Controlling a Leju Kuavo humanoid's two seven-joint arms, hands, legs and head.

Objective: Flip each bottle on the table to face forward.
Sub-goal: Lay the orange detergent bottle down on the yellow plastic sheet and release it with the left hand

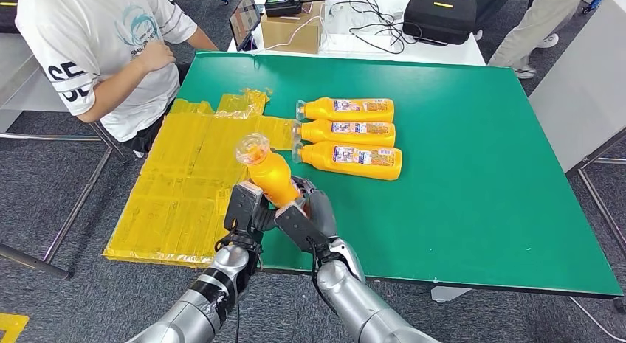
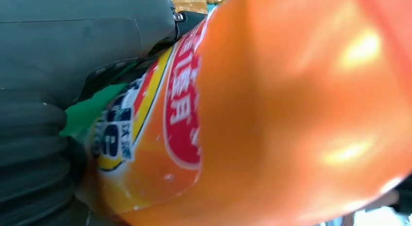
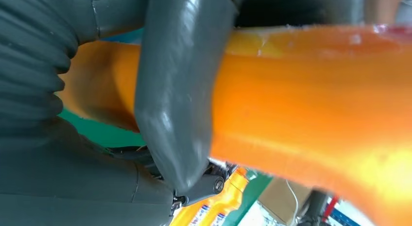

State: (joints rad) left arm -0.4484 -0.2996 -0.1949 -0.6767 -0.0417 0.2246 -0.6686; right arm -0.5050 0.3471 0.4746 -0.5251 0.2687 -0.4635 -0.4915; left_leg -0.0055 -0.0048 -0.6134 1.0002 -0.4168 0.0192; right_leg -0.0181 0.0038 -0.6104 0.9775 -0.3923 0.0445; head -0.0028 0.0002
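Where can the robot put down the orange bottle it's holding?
Bare green table lies right of the three lying bottles and in front of them. It's also clear left, on the yellow sheets, but crowded around each robot hand.

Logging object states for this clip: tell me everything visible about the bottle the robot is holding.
The held bottle is glossy orange plastic with a clear cap, lifted off the green table and tilted, cap pointing up and away from the robot. The left hand and right hand both grip its lower body. The left wrist view shows a red, yellow and blue label; the text is unreadable.
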